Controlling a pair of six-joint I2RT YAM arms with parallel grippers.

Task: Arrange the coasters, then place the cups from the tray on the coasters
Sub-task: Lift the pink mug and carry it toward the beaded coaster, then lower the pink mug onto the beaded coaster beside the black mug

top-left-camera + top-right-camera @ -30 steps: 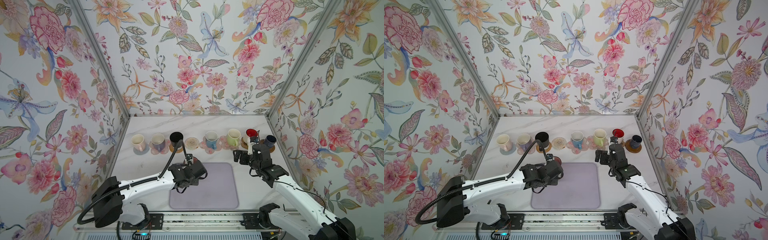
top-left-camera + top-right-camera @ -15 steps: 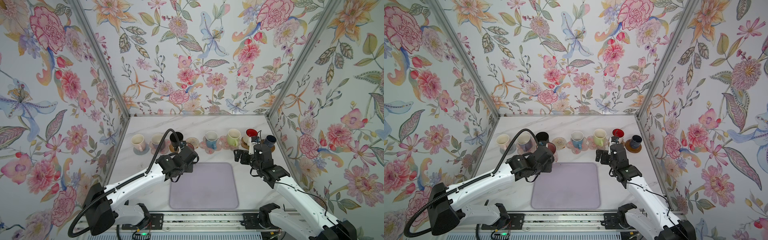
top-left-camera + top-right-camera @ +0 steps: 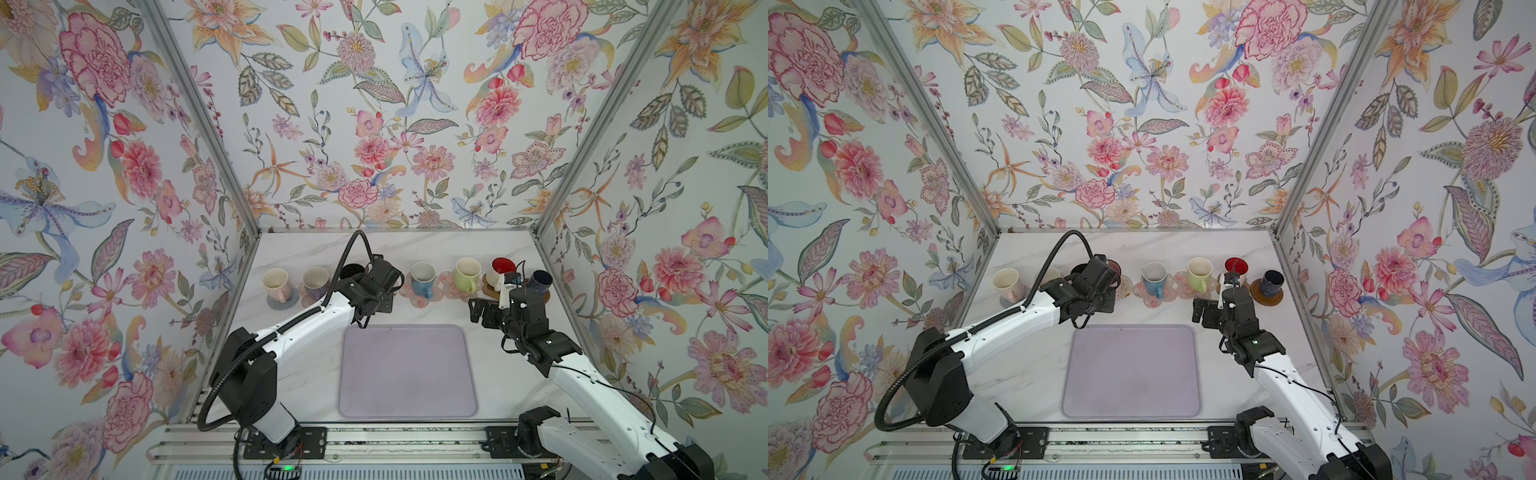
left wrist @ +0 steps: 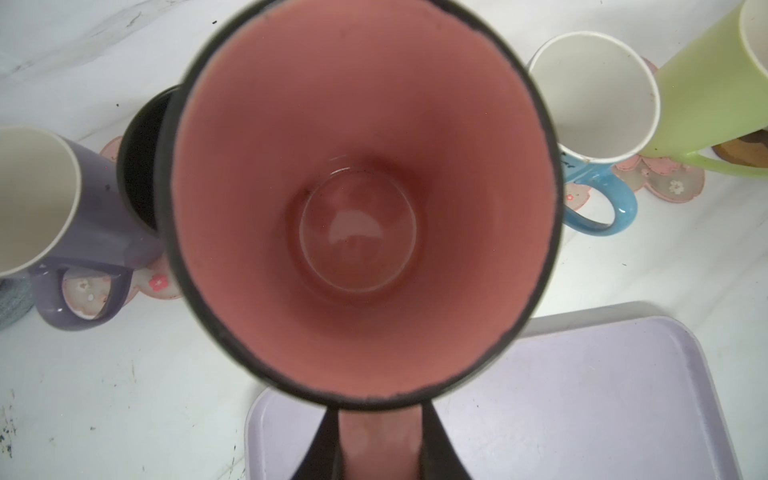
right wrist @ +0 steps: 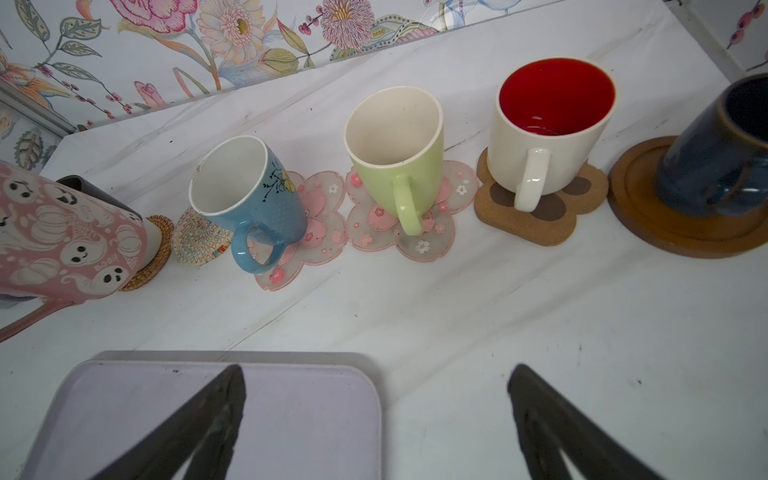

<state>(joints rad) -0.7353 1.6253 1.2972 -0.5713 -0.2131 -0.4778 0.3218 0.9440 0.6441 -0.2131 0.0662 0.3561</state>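
the left fingers [image 4: 440, 449] are clamped on the handle of the pink mug [image 4: 357, 208], which sits straight ahead of them, between the black mug [image 4: 139, 166] and the blue mug [image 4: 590, 99]. whether its base touches the beige woven coaster [image 5: 199, 241] i cannot tell. the right fingers [image 5: 199, 424] stand wide apart, gripping nothing, above the bench [image 5: 457, 316]; a corner of the tray [image 5: 291, 415] lies under one of them, and the light green mug [image 5: 399, 153] stands beyond them.

Bright, even light, faint shadows; pink mug [image 4: 361, 124] blurred up close.
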